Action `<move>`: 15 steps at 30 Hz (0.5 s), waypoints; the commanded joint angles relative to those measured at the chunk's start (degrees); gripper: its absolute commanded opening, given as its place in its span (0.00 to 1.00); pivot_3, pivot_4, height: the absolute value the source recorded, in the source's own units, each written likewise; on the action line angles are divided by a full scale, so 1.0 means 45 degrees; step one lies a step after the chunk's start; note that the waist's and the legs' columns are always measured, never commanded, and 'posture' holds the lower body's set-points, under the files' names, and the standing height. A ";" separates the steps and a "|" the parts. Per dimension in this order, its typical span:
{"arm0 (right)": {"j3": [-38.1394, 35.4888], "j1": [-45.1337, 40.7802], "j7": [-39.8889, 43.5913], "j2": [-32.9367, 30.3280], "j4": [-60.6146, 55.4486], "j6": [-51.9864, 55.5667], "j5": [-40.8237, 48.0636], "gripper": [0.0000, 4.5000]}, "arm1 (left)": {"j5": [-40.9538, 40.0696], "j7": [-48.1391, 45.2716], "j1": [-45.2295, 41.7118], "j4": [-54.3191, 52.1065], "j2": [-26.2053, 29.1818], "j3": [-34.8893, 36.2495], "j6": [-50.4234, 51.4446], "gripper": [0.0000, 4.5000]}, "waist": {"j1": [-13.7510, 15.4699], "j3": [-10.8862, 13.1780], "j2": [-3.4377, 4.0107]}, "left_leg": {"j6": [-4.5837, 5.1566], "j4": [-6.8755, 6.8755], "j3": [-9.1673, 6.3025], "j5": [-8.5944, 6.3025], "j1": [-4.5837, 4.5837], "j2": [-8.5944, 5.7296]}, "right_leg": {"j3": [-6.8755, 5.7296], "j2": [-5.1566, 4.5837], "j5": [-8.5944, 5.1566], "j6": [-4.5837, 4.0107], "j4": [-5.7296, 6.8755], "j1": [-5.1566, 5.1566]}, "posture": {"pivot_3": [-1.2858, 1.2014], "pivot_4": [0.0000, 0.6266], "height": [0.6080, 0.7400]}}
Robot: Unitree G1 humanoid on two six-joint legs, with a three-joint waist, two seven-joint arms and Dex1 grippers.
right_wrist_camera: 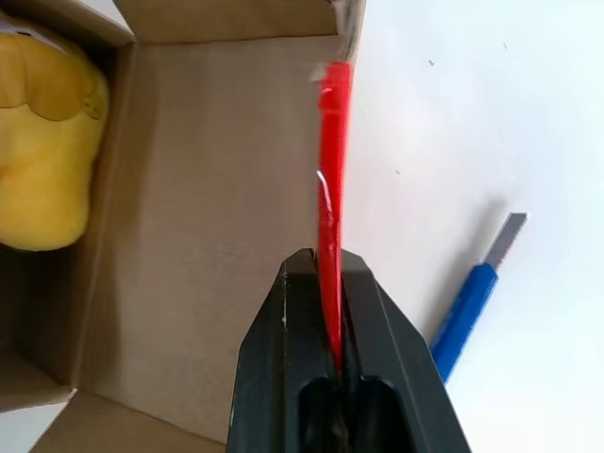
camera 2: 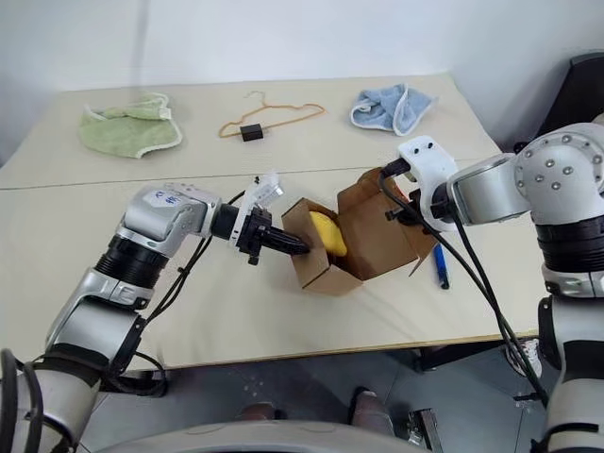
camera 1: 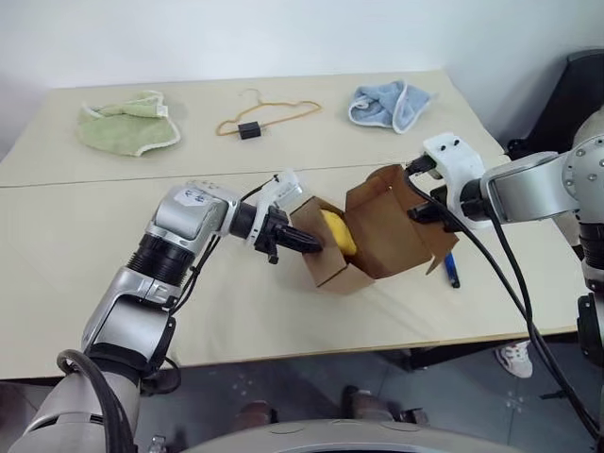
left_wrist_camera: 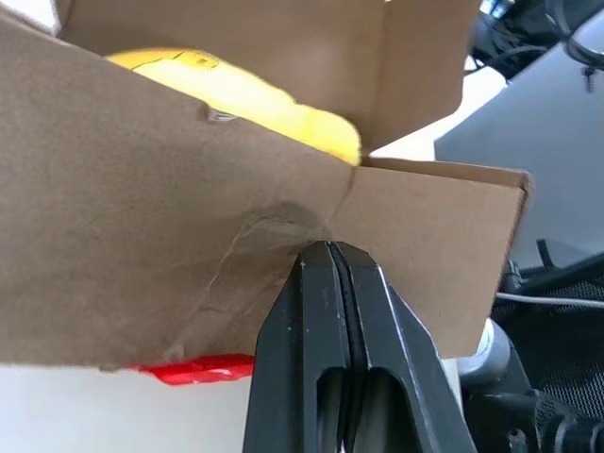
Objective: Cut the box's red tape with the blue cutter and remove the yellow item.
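Right of centre in the left eye view, I see the box (camera 1: 377, 231) standing open on the table (camera 1: 94, 245), its mouth turned upward and its flaps splayed. One yellow item (camera 1: 338, 233) sits inside, at centre frame. My left gripper (camera 1: 313, 243) comes in from the left with its fingers pressed together, their tips at a lower-left flap. My right gripper (camera 1: 422, 213) is closed on the box's right-hand flap. One blue cutter (camera 1: 452, 269) lies on the table just right of the box, its long axis running roughly up and down the frame. Along the top of the frame lie a green cloth (camera 1: 127, 123) at left, an orange hanger (camera 1: 267, 115) at centre and a blue cloth (camera 1: 389, 104) at right. I can read no writing anywhere.

From the left wrist view, I have the two fingers (left_wrist_camera: 316, 321) shut, tips against a dented cardboard flap; a bit of the red tape (left_wrist_camera: 198, 369) shows at the flap's lower edge.

From the right wrist view, I see the jaws pinching a flap edge-on where the tape runs up the frame. The cutter's bare blade points to the upper right.
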 commanded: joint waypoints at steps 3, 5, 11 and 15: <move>-0.0747 0.0419 -0.1404 0.0479 -0.0180 -0.0006 0.2407 0.01 | 0.1101 0.1945 0.0284 0.0945 -0.0751 0.0132 -0.0290 0.00 | 0.0104 -0.0001 0.0002 | 0.0023 -0.0003 -0.0013 0.0013 0.0021 -0.0001 | -0.0013 0.0001 0.0042 0.0011 -0.0067 0.0056 | 0.52 0.24 1.00; -0.0632 0.0683 -0.2167 0.0275 -0.0223 -0.0441 0.3381 0.01 | 0.1209 0.2184 0.0278 0.1231 -0.0985 0.0286 -0.0394 0.00 | 0.0161 0.0001 0.0000 | 0.0023 -0.0002 -0.0021 0.0013 -0.0021 0.0001 | -0.0021 0.0006 0.0053 0.0016 -0.0087 0.0035 | 0.52 0.24 1.00; 0.0280 0.1497 -0.4294 -0.0752 -0.0672 -0.2518 0.6512 0.01 | 0.1419 0.2363 0.0235 0.1717 -0.1360 0.0478 -0.0658 0.00 | 0.0149 0.0001 -0.0001 | -0.0015 -0.0023 0.0026 0.0025 -0.0104 -0.0007 | -0.0034 0.0000 0.0055 0.0018 -0.0149 -0.0055 | 0.52 0.24 1.00; 0.0274 0.2294 -0.4461 -0.0922 -0.1050 -0.3411 0.6878 0.01 | 0.1552 0.2485 0.0061 0.2265 -0.1702 0.0629 -0.0959 0.00 | 0.0150 0.0002 -0.0003 | 0.0003 -0.0030 0.0059 0.0014 -0.0107 -0.0002 | -0.0051 -0.0001 0.0061 0.0030 -0.0195 -0.0048 | 0.52 0.24 1.00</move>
